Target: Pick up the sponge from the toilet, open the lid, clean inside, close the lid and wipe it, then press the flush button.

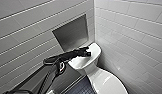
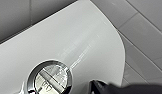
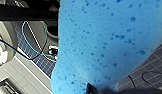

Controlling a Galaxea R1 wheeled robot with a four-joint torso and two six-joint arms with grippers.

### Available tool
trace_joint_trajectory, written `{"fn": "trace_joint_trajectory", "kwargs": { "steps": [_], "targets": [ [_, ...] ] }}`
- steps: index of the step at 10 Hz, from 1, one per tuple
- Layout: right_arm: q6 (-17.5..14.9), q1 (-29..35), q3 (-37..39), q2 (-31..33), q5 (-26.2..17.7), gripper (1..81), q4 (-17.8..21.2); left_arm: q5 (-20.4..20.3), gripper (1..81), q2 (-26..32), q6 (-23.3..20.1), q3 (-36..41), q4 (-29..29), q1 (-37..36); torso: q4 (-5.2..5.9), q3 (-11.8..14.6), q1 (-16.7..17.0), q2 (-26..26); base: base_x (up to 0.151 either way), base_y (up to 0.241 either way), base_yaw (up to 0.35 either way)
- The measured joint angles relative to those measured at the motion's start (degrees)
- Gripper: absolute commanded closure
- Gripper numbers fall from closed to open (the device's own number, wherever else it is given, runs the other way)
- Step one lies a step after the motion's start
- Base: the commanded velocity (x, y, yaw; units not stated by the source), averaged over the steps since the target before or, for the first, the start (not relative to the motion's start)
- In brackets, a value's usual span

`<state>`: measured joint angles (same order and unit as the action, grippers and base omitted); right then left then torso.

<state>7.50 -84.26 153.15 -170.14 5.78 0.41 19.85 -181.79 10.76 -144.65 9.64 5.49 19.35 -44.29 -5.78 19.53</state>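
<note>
The white toilet [image 1: 97, 72] stands in the corner, and its oval lid [image 1: 107, 83] is down. My left arm reaches in from the left, with the left gripper [image 1: 88, 53] shut and empty over the flat tank top [image 1: 95, 48]. In the left wrist view the round chrome flush button [image 2: 50, 78] lies close beside the left gripper [image 2: 100, 87]. The bright blue sponge [image 3: 107, 42] looms large in the right wrist view, above the dark floor. My right gripper [image 3: 93, 88] is shut on it.
Grey tiled walls close in on both sides of the toilet. A flat grey metal panel is set on the left wall above the tank. Dark small-tiled floor [image 1: 80, 87] lies beside the bowl. Cables [image 3: 34, 42] run across the floor.
</note>
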Motion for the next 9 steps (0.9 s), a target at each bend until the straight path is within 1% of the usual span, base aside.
{"fn": "trace_joint_trajectory", "kwargs": {
  "steps": [5, 9],
  "targets": [
    [0.0, 0.0, 0.0, 0.0, 0.0, 81.1, 0.0, -1.7, 81.1, 1.1, 0.0, -1.3, -0.1, 0.9, 0.0, 0.0, 0.0, 0.0, 0.0, 0.0, 0.0],
    [0.0, 0.0, 0.0, 0.0, 0.0, 81.1, 0.0, -1.9, 81.1, 1.2, 0.0, -2.2, -0.1, 1.1, 0.0, 0.0, 0.0, 0.0, 0.0, 0.0, 0.0]
  ]
}}
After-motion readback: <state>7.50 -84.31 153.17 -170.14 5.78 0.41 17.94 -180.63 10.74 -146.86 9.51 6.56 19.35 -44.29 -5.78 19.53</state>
